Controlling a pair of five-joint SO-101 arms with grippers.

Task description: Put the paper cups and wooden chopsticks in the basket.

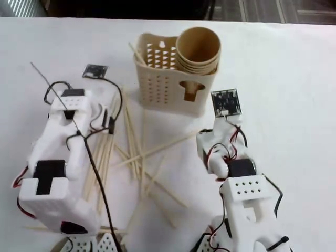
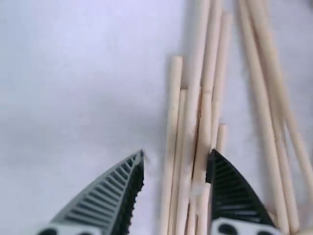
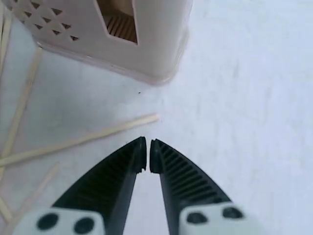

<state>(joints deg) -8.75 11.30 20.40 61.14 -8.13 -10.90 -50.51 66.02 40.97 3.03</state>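
Observation:
A cream perforated basket stands at the back middle of the table, with a stack of paper cups inside it and one chopstick leaning in its left corner. Many wooden chopsticks lie scattered between the arms. My left gripper is open and low over the table, its fingers on either side of a bundle of several chopsticks. My right gripper is shut and holds nothing. It sits just short of the tip of one chopstick, close to the basket's corner.
The left arm covers part of the chopstick pile on the left, with black cables trailing over it. The right arm stands in front of and to the right of the basket. Bare white table lies to the right.

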